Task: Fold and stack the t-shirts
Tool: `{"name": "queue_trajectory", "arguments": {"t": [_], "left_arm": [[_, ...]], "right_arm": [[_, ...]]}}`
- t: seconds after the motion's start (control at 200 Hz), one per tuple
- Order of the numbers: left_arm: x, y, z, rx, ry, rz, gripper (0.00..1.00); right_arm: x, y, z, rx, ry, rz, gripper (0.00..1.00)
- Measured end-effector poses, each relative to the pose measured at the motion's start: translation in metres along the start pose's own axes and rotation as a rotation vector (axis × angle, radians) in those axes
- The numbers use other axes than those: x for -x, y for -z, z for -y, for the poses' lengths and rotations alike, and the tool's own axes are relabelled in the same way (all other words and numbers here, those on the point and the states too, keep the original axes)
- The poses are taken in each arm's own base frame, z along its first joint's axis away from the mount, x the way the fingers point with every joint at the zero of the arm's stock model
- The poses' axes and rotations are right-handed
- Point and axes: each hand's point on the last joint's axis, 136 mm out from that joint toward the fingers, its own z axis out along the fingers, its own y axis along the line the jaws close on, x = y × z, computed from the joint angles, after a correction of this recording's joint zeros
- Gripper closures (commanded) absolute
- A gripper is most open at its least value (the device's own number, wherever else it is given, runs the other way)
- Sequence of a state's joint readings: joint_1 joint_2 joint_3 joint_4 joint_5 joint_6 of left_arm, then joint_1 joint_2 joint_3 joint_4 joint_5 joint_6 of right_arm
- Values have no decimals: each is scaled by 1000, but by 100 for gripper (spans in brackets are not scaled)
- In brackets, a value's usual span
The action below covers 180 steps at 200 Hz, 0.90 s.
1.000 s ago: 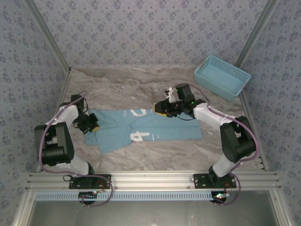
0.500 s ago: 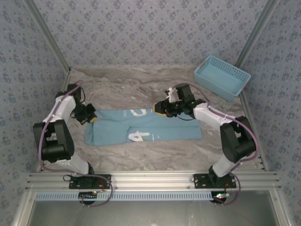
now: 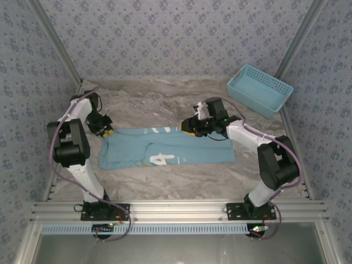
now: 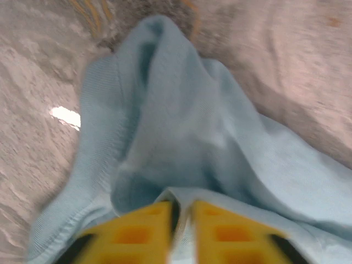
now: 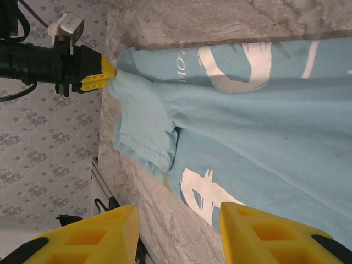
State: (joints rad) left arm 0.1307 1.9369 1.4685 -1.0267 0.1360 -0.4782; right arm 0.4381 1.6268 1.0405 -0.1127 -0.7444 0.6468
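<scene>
Across the grey marbled worktop (image 3: 143, 99) the light sky-blue cotton t-shirt (image 3: 165, 151) lies lengthwise left to right, its far left corner at the left hand (image 3: 108, 132), whose grip cannot be told, while the right hand (image 3: 188, 127) hangs open and empty over its far edge.

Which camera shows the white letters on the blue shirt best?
The right wrist view: the white letters on the shirt look big and sharp. The top view shows the whole shirt, but the letters are tiny. The left wrist view gives a blurry close-up of plain blue cloth.
</scene>
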Motion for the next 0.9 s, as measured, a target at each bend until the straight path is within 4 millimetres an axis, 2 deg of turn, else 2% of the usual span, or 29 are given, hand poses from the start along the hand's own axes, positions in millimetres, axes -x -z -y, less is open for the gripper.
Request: {"name": "queue_trajectory", "arguments": {"t": [0.11,0.215,0.325,0.405,0.455,0.525,0.675,0.799,0.899], "left_arm": [[8,-2,-11,79,1,29,56],[13,21,-15,127,8,121,58],[0,59,9,52,17,225,68],[-22,70,33,-34,29,244,77],[-37,63,45,-85,61,220,80],[-60,36,52,-110,114,143,81],[-94,-30,39,-43,267,-27,83],[-95,-52,38,-13,323,-70,84],[-86,-52,47,-17,332,-79,84]], "right_arm": [[2,5,11,-46,-27,14,55],[7,18,33,-136,-68,45,57],[13,38,69,-258,-140,86,59],[14,54,95,-346,-200,101,61],[14,63,111,-407,-232,97,61],[18,69,129,-478,-263,83,62],[21,70,165,-611,-311,10,62],[10,72,190,-698,-368,-47,62],[-5,79,206,-768,-418,-90,62]]}}
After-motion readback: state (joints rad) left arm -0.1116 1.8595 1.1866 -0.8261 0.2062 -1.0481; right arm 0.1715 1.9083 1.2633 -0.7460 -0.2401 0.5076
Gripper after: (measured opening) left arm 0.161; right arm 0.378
